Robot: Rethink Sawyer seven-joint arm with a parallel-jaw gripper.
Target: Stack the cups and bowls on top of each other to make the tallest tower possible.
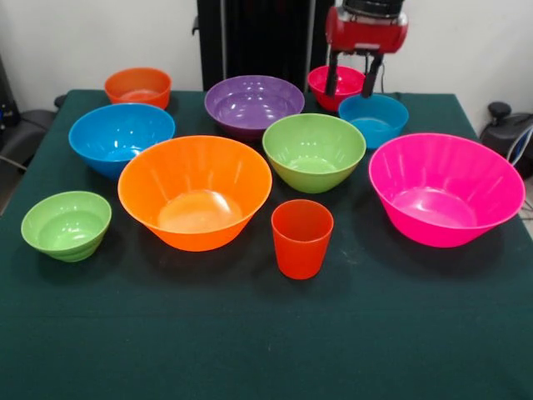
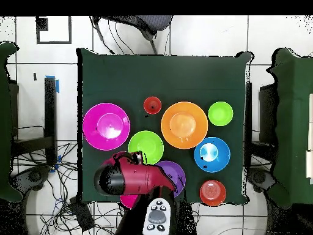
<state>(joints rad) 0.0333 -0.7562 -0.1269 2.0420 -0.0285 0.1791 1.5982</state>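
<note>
The orange-red cup (image 1: pixel 301 237) stands upright on the dark green table (image 1: pixel 250 342), and nothing is stacked: every bowl sits singly with its mouth up. Taking the cup as the landmark in the front view, the large orange bowl (image 1: pixel 195 192) sits just beside it on the picture's left, close but with a sliver of cloth between them. The medium green bowl (image 1: pixel 314 152) lies just behind the cup, and the large pink bowl (image 1: pixel 446 188) is to its right, apart from it. The small green bowl (image 1: pixel 66 225) is well to the cup's left, beyond the large orange bowl. Further behind the cup come the medium blue bowl (image 1: pixel 122 137) at back left and the purple bowl (image 1: pixel 254 106) straight behind, near the medium green one. The small orange bowl (image 1: pixel 138 87) is at the far back left. At back right, the small blue bowl (image 1: pixel 373 119) sits just in front of the magenta-red bowl (image 1: pixel 336 86), their rims overlapping in this view. The gripper (image 1: pixel 351 83) hangs over that pair, its two dark fingers (image 1: pixel 331 77) spread apart and holding nothing, one over the magenta-red bowl, the other near the small blue bowl's rim. In the overhead view the red arm (image 2: pixel 131 177) covers those two bowls.
</note>
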